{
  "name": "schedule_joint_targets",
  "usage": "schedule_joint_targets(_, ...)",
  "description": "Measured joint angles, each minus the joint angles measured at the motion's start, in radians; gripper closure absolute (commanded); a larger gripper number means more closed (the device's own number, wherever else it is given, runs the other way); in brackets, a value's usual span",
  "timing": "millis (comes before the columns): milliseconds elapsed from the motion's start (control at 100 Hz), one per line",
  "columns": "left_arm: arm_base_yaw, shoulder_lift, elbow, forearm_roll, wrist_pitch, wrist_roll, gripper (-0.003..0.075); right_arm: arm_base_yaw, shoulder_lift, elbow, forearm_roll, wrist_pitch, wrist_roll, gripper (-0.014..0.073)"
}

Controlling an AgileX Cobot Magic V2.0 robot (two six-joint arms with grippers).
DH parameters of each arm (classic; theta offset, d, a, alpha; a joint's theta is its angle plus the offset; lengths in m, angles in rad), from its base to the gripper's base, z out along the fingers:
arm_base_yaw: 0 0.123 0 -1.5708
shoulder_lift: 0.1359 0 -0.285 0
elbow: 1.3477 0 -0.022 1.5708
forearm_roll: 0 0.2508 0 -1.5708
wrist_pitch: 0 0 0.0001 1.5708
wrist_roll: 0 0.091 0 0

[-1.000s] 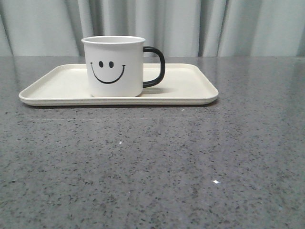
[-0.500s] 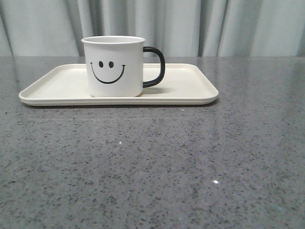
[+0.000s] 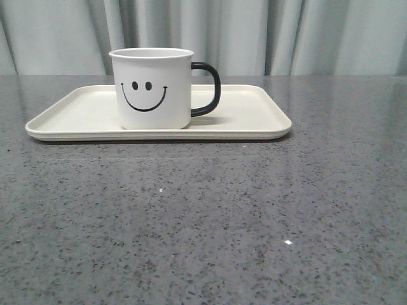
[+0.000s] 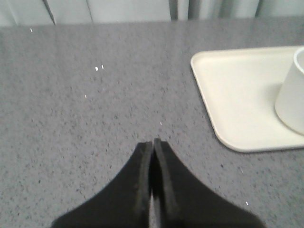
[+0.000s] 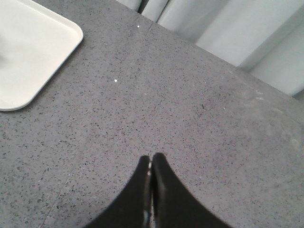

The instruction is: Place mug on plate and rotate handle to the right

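- left gripper [image 4: 152,145]: jaws clenched on nothing, hovering over bare desk [image 3: 203,222], off the plate's left end and well apart from the mug.
- plate [image 3: 82,111]: cream-white rectangular tray, rounded corners, low raised rim, flat on the grey speckled desk; looks level.
- mug [image 3: 152,89]: white, cylindrical, black smiley print facing the front camera, upright on the plate, a bit left of the plate's middle, base fully inside the rim.
- handle [image 3: 208,89]: thick glossy black C-loop, sticking out of the mug's right side, over the plate.
- right gripper [image 5: 151,161]: jaws pressed together, empty, above desk off the plate's right end, not touching the plate.
- Judgement: task looks done, mug placed and handle pointing right. Best handling now is hands off; keep both arms away from the plate, since a nudge to the plate rim could shift the mug or turn the handle off line.
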Motion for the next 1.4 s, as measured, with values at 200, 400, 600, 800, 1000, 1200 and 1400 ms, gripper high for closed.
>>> schedule_joint_targets(200, 0.0, -0.195, 0.26, 0.024, -0.219, 0.0, 0.074, 0.0, 0.0, 0.0, 0.0, 0.0, 0.0, 0.0659)
schedule_joint_targets(400, 0.0, -0.373, 0.423, 0.074, -0.254, 0.0, 0.074, 0.0, 0.0, 0.0, 0.0, 0.0, 0.0, 0.0659)
schedule_joint_targets(600, 0.0, -0.454, 0.508, 0.089, -0.281, 0.0, 0.074, 0.0, 0.0, 0.0, 0.0, 0.0, 0.0, 0.0659)
schedule_joint_targets(800, 0.0, -0.454, 0.539, 0.093, -0.337, -0.005, 0.074, 0.0, 0.0, 0.0, 0.0, 0.0, 0.0, 0.0659)
schedule_joint_targets(1000, 0.0, -0.454, 0.539, 0.123, -0.341, -0.013, 0.074, 0.0, 0.0, 0.0, 0.0, 0.0, 0.0, 0.0659)
schedule_joint_targets(1200, 0.0, -0.454, 0.539, 0.116, -0.347, -0.042, 0.074, 0.0, 0.0, 0.0, 0.0, 0.0, 0.0, 0.0659)
schedule_joint_targets(1400, 0.0, -0.454, 0.539, 0.116, -0.349, -0.048, 0.074, 0.0, 0.0, 0.0, 0.0, 0.0, 0.0, 0.0659)
